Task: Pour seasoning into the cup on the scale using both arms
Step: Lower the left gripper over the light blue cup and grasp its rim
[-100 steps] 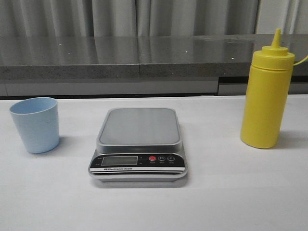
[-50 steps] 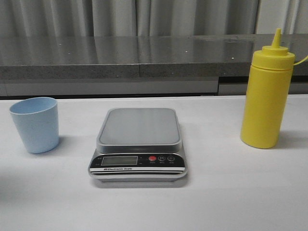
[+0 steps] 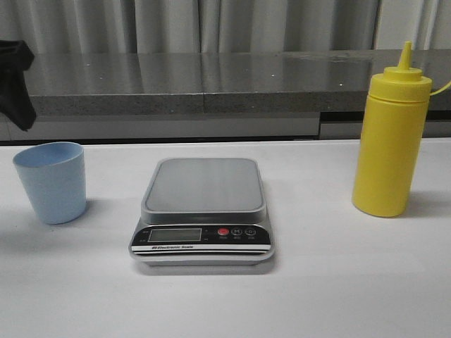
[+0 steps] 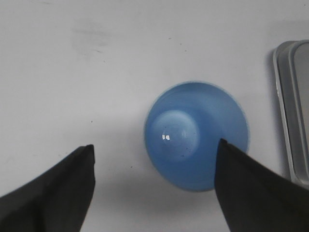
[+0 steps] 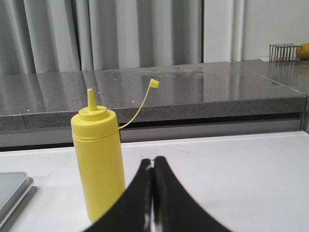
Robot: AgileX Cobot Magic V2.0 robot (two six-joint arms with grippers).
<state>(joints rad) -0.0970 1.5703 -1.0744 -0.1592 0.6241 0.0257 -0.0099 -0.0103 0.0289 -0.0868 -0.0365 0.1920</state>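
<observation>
The pale blue cup (image 3: 51, 182) stands upright on the white table, left of the scale (image 3: 203, 211), whose platform is bare. Part of my left arm (image 3: 17, 81) shows black at the front view's upper left, above the cup. In the left wrist view I look down into the cup (image 4: 197, 135). My left gripper (image 4: 155, 145) hangs open over it, off-centre, with one finger (image 4: 251, 188) over its rim. The yellow seasoning bottle (image 3: 390, 141) stands at the right, its tethered cap (image 5: 154, 83) off the nozzle. My right gripper (image 5: 153, 160) is shut and empty, short of the bottle (image 5: 99, 164).
A grey stone counter (image 3: 211, 84) with curtains behind it runs along the table's far edge. A wire basket (image 5: 285, 51) stands on that counter at the far right. The scale's edge (image 4: 292, 111) lies close beside the cup, and its corner (image 5: 12, 191) shows left of the bottle.
My left arm has come into the front view at the upper left, above the cup. The cup, scale and bottle have not moved.
</observation>
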